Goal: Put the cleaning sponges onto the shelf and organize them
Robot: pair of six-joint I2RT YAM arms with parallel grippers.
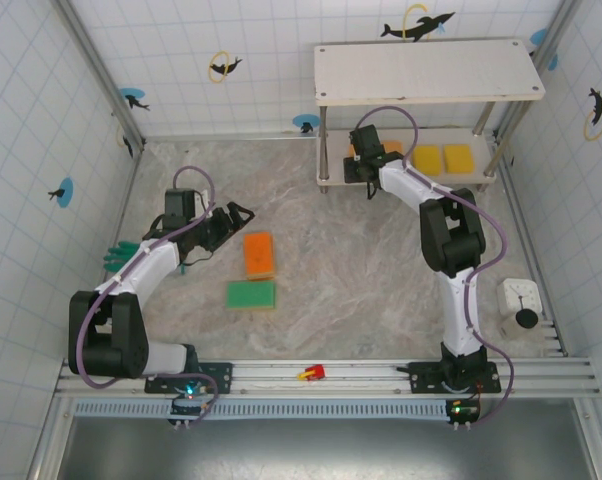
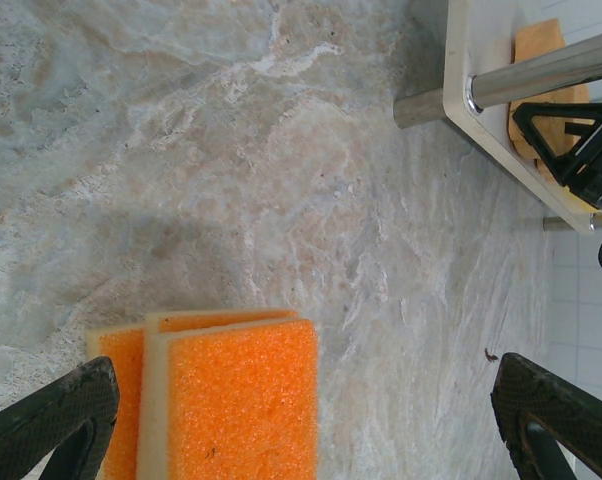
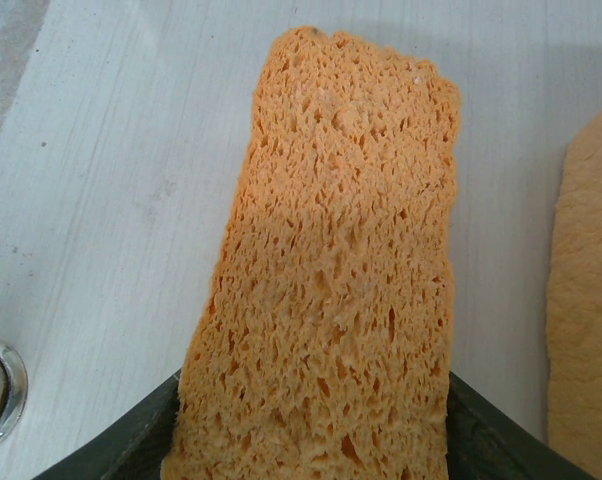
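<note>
My right gripper [image 1: 359,165] reaches under the shelf's [image 1: 426,70] top board. It is shut on a pale orange sponge [image 3: 331,260], whose far end is over the lower board [image 3: 111,200]; the dark fingers [image 3: 131,445] press both its sides. Another pale orange sponge [image 3: 586,300] lies just to its right, and two yellow sponges [image 1: 442,158] sit further right on that board. On the table lie three stacked orange sponges [image 1: 258,254] and a green sponge [image 1: 252,294]. My left gripper [image 1: 239,215] hovers open just beyond the orange stack [image 2: 231,400], its fingertips [image 2: 51,420] wide apart.
A green rubber glove [image 1: 119,255] lies against the left wall. A small red object [image 1: 312,373] sits on the front rail. A white box with a black knob [image 1: 521,302] stands at the right wall. The shelf's metal leg [image 2: 521,85] is ahead of my left gripper.
</note>
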